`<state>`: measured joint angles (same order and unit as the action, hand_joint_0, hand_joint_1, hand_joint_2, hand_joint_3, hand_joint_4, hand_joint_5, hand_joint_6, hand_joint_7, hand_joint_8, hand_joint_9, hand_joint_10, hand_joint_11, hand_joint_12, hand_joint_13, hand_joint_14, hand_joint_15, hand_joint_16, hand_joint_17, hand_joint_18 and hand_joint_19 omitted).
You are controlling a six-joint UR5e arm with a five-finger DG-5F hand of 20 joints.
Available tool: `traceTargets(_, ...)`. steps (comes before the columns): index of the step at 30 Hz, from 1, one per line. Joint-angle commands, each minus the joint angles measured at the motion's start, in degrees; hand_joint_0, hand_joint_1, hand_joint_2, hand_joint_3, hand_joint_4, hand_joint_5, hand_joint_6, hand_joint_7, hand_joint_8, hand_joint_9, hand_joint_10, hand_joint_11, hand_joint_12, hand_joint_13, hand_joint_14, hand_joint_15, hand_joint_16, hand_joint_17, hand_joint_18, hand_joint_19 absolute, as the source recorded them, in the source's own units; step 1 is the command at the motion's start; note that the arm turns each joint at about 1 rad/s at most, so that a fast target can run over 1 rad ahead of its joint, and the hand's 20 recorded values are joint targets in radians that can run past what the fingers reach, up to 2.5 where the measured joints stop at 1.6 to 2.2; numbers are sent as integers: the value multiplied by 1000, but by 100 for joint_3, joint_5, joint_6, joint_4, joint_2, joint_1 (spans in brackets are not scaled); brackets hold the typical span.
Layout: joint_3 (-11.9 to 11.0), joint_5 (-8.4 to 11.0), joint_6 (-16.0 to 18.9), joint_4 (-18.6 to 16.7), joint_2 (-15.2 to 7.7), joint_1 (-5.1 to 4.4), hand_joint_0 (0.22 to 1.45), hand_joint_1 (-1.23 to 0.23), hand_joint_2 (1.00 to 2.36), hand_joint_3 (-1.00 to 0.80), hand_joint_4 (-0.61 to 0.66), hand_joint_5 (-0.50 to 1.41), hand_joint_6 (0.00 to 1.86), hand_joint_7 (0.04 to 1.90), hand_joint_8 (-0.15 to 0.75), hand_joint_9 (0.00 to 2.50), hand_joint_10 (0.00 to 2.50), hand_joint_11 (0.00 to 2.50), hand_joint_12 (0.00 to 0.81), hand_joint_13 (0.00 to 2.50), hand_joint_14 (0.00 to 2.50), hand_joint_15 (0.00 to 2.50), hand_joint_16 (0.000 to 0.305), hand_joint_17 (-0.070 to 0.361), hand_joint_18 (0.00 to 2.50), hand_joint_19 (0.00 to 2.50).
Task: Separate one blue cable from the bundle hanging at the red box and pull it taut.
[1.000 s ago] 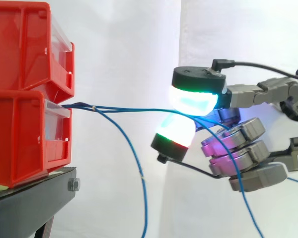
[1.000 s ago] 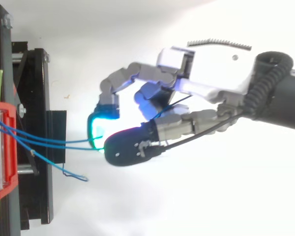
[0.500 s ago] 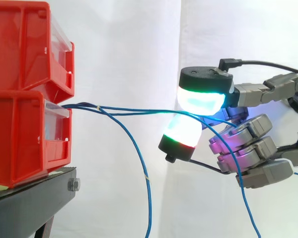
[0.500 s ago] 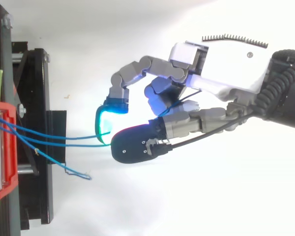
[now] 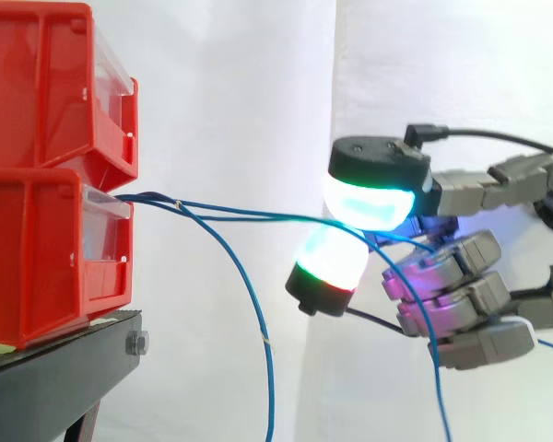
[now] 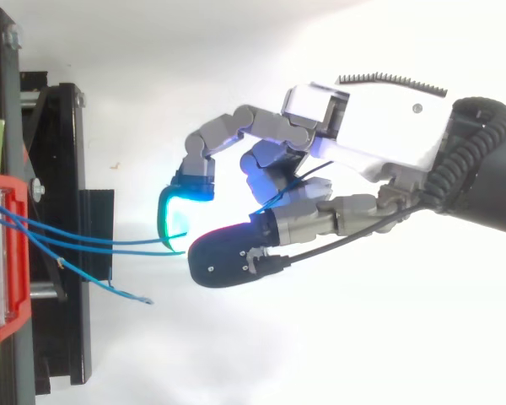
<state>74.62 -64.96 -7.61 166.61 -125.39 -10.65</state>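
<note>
Presently, the hand pinches a blue cable between its glowing pads, well clear of the red box; a second strand runs alongside. Best practice, by judgement: hold firmly, shed the neighbour, draw level away from the box.

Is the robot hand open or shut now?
Shut: the hand's curled fingers pinch thin blue cables from the red plastic box.

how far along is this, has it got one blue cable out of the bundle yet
Not yet: the hand pinches blue cables from the lower red bin. In hand: apparently two strands, not one; a third cable hangs free. Left: drop one strand and pull taut; they sag.
</note>
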Motion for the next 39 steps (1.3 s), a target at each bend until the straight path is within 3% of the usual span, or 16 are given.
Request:
traceTargets(1,281,53,-4,-551,-3,-16,716,-799,1016,-290,8,-213,864,994,282,795,1529,1368,323,1004,943,1659,30,66,1162,1554)
traceTargets(2,281,80,-4,-647,-3,-16,718,-797,1017,-288,8,-213,863,994,285,810,1476,1382,313,1053,685,1682,29,65,1150,1501)
traceTargets(4,281,97,-12,-621,-3,-16,718,-795,1018,-285,8,-213,862,1006,282,815,1459,1410,307,1076,567,1712,29,65,1145,1481)
traceTargets(6,281,115,-12,-603,-3,-16,720,-794,1017,-285,6,-213,862,998,274,733,2146,1350,307,1001,1074,1668,27,61,1142,1529)
traceTargets(8,281,123,-21,-595,-3,-25,721,-792,1017,-284,4,-213,862,995,285,712,2302,1365,317,912,1532,1625,27,62,1174,1604)
traceTargets(10,281,141,-39,-595,-3,-34,723,-790,1017,-286,2,-212,863,987,284,707,2333,1365,322,866,1781,1621,27,61,1176,1654)
traceTargets(12,281,167,-100,-595,-3,-42,723,-790,1017,-288,2,-213,864,988,284,693,2380,1363,318,763,2268,1529,28,63,1240,1756)
traceTargets(14,281,203,-135,-586,-3,-51,724,-787,1017,-291,4,-214,865,985,282,669,2430,1335,326,707,2500,1487,29,65,1299,1840)
traceTargets(23,281,449,-188,-542,-3,-104,722,-783,1016,-324,59,-213,860,950,286,642,2450,1301,350,702,2500,1532,30,67,1375,1972)
traceTargets(32,281,475,-214,-472,-3,-95,715,-780,1016,-313,65,-213,857,982,288,638,2456,1302,353,695,2500,1575,31,69,1383,1974)
traceTargets(36,281,466,-118,-436,6,-104,706,-768,1018,-279,72,-213,863,996,288,639,2461,1275,353,682,2500,1563,32,71,1352,1982)
traceTargets(39,281,457,260,-269,6,-113,699,-761,1020,-250,76,-213,869,996,287,643,2423,1293,353,673,2500,1560,31,70,1341,1973)
